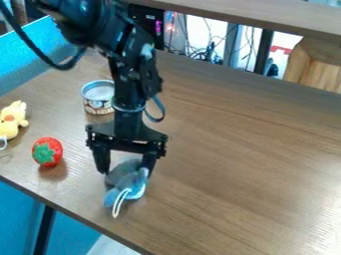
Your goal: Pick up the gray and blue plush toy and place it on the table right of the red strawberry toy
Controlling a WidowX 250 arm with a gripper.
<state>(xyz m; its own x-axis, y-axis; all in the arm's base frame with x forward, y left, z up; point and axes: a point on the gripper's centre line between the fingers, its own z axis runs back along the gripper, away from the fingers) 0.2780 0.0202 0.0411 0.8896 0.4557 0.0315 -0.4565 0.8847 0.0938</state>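
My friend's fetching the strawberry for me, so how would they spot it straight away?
On the brown wood-grain table, find the short round metal can, then look nearer the camera and left. There sits a small, rounded red strawberry with a green leafy top. The fluffy toy left of it is yellow; the plush at the black gripper is grey-blue.

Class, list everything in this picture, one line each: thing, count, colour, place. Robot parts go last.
table: one, brown, centre
tin can: one, silvery with patterned label, behind the strawberry
strawberry: one, red and green, left
yellow plush: one, left edge
soft toy: one, grey-blue with white loop, at the gripper
cables: several, dark, behind table
board: one, brown, top
robot arm: one, black, upper left
gripper: one, black, left of centre
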